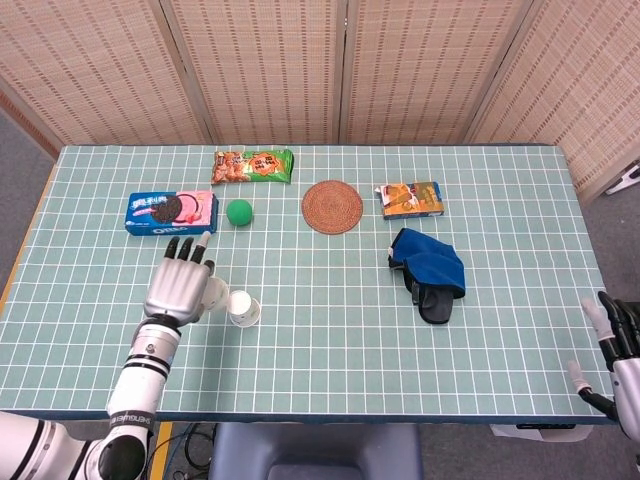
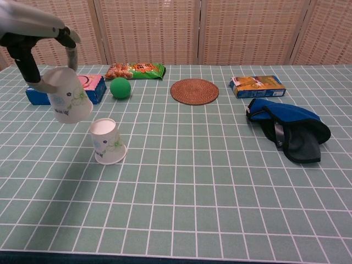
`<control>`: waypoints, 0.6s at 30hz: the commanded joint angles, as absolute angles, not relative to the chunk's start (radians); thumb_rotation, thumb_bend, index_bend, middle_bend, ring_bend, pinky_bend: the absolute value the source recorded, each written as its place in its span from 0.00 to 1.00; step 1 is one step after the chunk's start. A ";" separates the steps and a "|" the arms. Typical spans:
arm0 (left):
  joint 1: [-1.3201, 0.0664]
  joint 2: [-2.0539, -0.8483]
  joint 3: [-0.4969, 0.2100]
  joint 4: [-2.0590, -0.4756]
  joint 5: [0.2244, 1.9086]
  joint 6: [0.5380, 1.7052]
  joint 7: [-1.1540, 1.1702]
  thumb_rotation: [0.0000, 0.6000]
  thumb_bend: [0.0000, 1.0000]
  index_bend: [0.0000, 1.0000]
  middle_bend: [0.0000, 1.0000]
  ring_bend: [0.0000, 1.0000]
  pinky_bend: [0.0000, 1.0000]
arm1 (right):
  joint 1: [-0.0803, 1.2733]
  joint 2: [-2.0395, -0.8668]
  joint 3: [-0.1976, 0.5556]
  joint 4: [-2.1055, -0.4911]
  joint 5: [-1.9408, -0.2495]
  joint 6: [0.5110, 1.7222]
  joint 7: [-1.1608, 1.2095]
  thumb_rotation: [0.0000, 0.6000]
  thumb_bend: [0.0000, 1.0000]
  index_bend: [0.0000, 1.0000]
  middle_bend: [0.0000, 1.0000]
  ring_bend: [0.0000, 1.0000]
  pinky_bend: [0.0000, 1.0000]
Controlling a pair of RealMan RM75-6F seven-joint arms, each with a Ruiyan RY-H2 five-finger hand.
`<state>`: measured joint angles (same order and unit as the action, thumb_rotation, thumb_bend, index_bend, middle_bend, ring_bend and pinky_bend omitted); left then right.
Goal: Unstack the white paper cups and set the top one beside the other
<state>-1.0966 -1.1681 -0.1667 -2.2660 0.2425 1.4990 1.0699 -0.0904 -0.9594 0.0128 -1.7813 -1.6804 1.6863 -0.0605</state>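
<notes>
Paper top cup (image 2: pixel 67 101), pinched by the left hand (image 1: pixel 178 289), is light and crushable, so hold its wall gently.

The table (image 1: pixel 330 330) wears a pale green cloth ruled with a white grid. Both paper cups are white with a small green and purplish floral print: the lifted cup (image 2: pixel 67 102) and the standing cup (image 2: pixel 108 142). The left hand (image 1: pixel 180 288) is silver-grey with black fingers (image 1: pixel 186 249) that seem tipped in white, though they show small. The ball (image 2: pixel 120 88) is plain green. The cookie box (image 1: pixel 171 212) is blue and pink. The snack bag (image 1: pixel 254 166) is green with orange. The round mat (image 2: pixel 194 91) is woven brown. The small box (image 2: pixel 258 86) is blue and orange. The cloth heap (image 2: pixel 289 131) is blue and black.
</notes>
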 commanded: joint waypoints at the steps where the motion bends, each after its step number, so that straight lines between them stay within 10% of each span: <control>1: -1.069 -1.145 -0.150 -2.255 0.263 1.475 1.038 1.00 0.30 0.44 0.00 0.00 0.00 | -0.091 -0.962 0.011 -1.783 -1.684 1.687 -0.068 1.00 0.34 0.01 0.00 0.00 0.00; 18: -0.959 -1.124 -0.075 -2.124 0.396 1.311 0.883 1.00 0.30 0.45 0.00 0.00 0.00 | -0.095 -0.965 0.003 -1.779 -1.692 1.687 -0.075 1.00 0.34 0.01 0.00 0.00 0.00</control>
<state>-0.9663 -1.1210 -0.0810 -2.1340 0.3880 1.3196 0.8923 -0.0952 -0.9650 0.0027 -1.7794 -1.6915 1.6870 -0.0754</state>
